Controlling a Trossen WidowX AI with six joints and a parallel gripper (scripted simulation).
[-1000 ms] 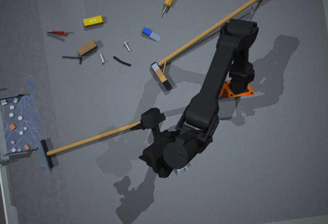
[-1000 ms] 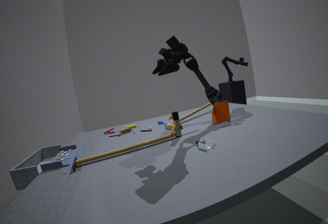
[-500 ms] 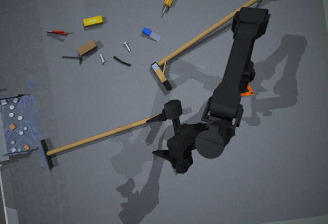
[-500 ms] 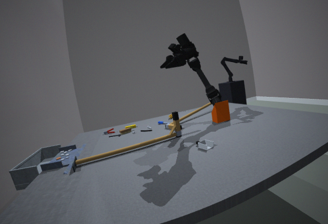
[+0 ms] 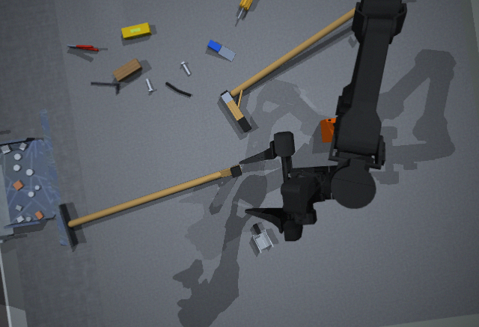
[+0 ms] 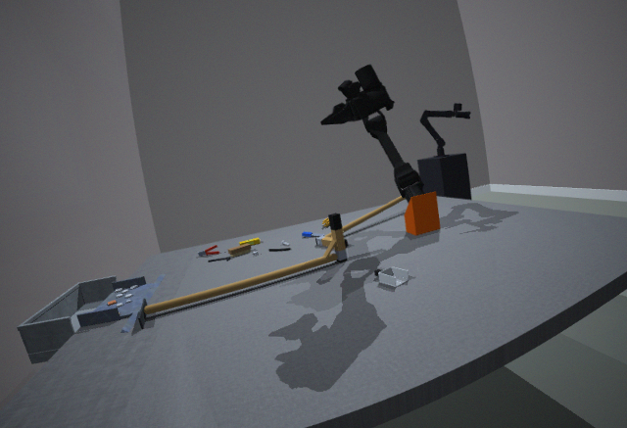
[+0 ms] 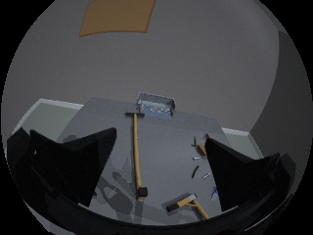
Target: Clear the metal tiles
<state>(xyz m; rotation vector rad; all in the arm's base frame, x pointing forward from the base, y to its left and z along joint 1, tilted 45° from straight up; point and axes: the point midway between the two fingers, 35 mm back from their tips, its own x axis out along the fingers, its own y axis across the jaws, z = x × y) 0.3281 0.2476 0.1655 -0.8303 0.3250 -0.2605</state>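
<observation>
Hovering high above the middle of the grey counter (image 5: 348, 277), the black claw (image 5: 247, 185) stands wide apart and holds nothing. Below it, the long wooden-handled scraper with a black blade (image 5: 150, 196) lies flat on the counter, its black-capped grip end near the centre and its blade touching the near end of the scratched steel bench plate (image 5: 48, 161) at the counter's left edge. That placement seems deliberate: the blade sits ready to push along the plate, and the handle reaches back toward the arm. Small silver and copper-coloured metal tiles (image 5: 24, 178) are scattered on the plate, so clearing looks not yet done. The grey open catch box (image 6: 48, 319) sits at the plate's far end, at the counter's left edge.

A second long wooden broom-like tool (image 5: 293, 51) lies toward the top right corner. Small tools are scattered near the top edge: a yellow block (image 5: 135, 30), red pliers (image 5: 85, 47), a wooden block (image 5: 126, 69).
</observation>
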